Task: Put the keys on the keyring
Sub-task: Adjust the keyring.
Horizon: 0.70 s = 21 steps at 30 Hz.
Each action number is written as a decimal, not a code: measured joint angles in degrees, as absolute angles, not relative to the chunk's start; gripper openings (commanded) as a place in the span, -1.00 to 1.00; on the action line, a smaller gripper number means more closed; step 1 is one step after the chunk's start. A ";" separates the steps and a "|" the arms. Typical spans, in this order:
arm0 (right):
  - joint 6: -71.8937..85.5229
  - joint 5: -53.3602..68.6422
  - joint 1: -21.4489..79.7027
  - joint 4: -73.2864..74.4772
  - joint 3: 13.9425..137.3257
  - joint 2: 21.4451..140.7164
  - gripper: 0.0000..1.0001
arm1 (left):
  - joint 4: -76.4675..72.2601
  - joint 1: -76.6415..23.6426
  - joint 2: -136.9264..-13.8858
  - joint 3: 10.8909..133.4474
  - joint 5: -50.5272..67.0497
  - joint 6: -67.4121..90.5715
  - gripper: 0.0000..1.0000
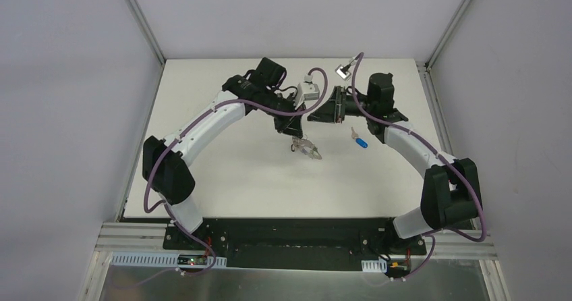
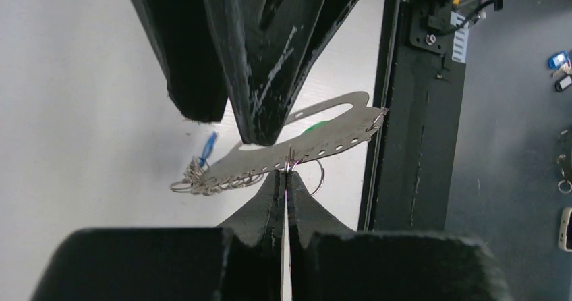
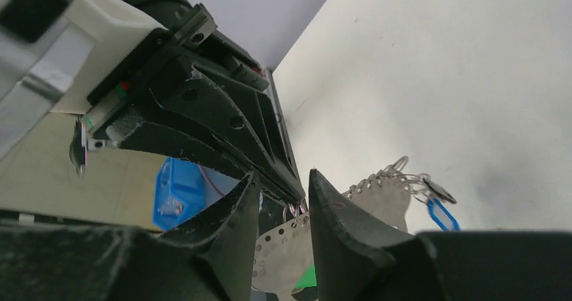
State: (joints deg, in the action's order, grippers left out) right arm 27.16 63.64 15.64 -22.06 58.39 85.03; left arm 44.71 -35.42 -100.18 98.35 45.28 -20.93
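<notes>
White tabletop (image 1: 222,179), enclosed by grey walls (image 1: 67,112), with both arms reaching to the upper centre of the top view.

Left gripper (image 2: 287,176): fingers pressed fully together and pinching the lower edge of the keyring (image 2: 317,149) at one of its small wire loops.

Keyring: a flat, pale plate with a row of holes along the pinched edge. In the left wrist view its long axis runs from lower left to upper right of the frame, with the cluster of linked rings (image 2: 192,181) at the lower left end. In the top view it hangs just below the left gripper and slants from upper left to lower right. Whether its low end touches the table cannot be told.

Right gripper (image 3: 283,179): fingers stand apart with a clear gap and nothing seen clamped. The plate shows through that gap in the right wrist view. In the left wrist view one of its fingers (image 2: 260,78) comes down to the plate's upper edge.

Blue key (image 1: 359,141): lies on the table right of the keyring and apart from it. Its axis slants from upper left to lower right, with the silver blade at the upper left and the blue head at the lower right.

Green key (image 2: 317,127): only a green patch shows behind the plate. Attachment cannot be told.
</notes>
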 measured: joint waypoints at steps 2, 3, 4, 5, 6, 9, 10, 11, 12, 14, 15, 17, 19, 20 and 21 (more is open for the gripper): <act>23.59 64.97 18.11 -20.71 58.15 85.03 -0.33 | 42.37 -35.99 -97.73 94.54 46.30 -21.85 -1.00; 22.57 65.41 18.68 -20.36 57.93 85.03 -0.33 | 41.54 -36.05 -96.84 93.19 46.50 -22.02 -1.00; 21.30 65.89 19.14 -20.10 57.47 85.03 -0.33 | 40.53 -36.05 -95.98 91.83 46.76 -22.11 -1.00; 20.03 66.46 19.40 -19.53 56.90 85.01 -0.33 | 39.33 -36.03 -94.98 90.26 47.09 -22.24 -1.00; 18.98 66.76 19.53 -18.98 56.47 85.01 -0.33 | 38.44 -36.01 -94.24 89.03 47.44 -22.41 -1.00; 15.27 67.68 19.94 -15.81 55.24 85.01 -0.33 | 35.79 -36.01 -92.86 86.30 47.97 -23.31 -1.00; 14.31 67.96 20.08 -15.09 55.02 85.01 -0.33 | 34.89 -36.01 -92.55 85.41 48.01 -23.70 -1.00; 12.75 68.27 20.27 -13.76 54.92 84.97 -0.33 | 34.72 -36.01 -92.53 85.19 48.01 -23.83 -1.00; 11.29 68.36 20.53 -12.51 54.87 84.90 -0.33 | 34.24 -36.01 -92.51 84.86 48.03 -24.08 -1.00; 7.77 68.34 21.30 -9.63 54.89 84.62 -0.35 | 33.56 -36.01 -92.51 84.47 48.03 -24.53 -1.00; 5.91 68.29 21.78 -7.99 54.89 84.42 -0.37 | 33.39 -36.01 -92.51 84.44 48.05 -24.67 -1.00; 3.01 68.14 22.65 -5.67 54.92 84.05 -0.46 | 33.23 -36.01 -92.51 84.44 48.64 -24.73 -1.00; 0.73 67.96 23.33 -3.90 54.94 83.88 -0.57 | 33.23 -36.01 -92.51 84.44 49.17 -24.73 -1.00; -0.21 67.81 23.62 -3.20 54.96 83.88 -0.62 | 33.23 -36.01 -92.51 84.44 49.30 -24.73 -1.00; -0.86 67.68 23.79 -2.72 54.96 83.88 -0.66 | 33.23 -36.01 -92.51 84.42 49.47 -24.71 -1.00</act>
State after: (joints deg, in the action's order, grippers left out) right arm -0.86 67.68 23.79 -2.72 54.96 83.88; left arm 33.23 -36.01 -92.51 84.42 49.47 -24.71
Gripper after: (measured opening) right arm 0.232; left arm 0.007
